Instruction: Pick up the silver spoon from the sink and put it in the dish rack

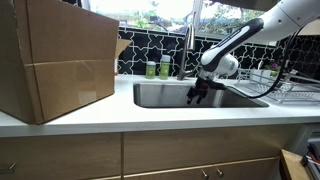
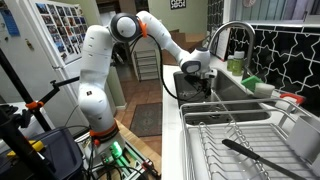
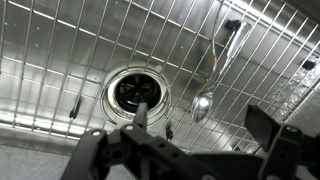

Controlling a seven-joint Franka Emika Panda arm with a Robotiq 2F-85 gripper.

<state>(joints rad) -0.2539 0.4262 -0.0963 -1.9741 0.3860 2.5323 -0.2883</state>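
Note:
The silver spoon (image 3: 214, 72) lies on the wire grid at the bottom of the sink (image 3: 60, 60), bowl toward me, handle pointing away, just right of the drain (image 3: 133, 92). My gripper (image 3: 200, 118) is open and empty, hovering above the spoon's bowl with one finger on each side. In both exterior views the gripper (image 1: 197, 93) (image 2: 196, 76) is lowered into the sink (image 1: 240, 100) (image 2: 222, 98); the spoon is hidden there. The wire dish rack (image 1: 292, 88) (image 2: 215, 135) stands on the counter beside the sink.
A large cardboard box (image 1: 55, 60) sits on the counter on the other side of the sink. The faucet (image 1: 187, 45) rises behind the basin, with green bottles (image 1: 158, 69) next to it. A black utensil (image 2: 256, 156) lies in the rack.

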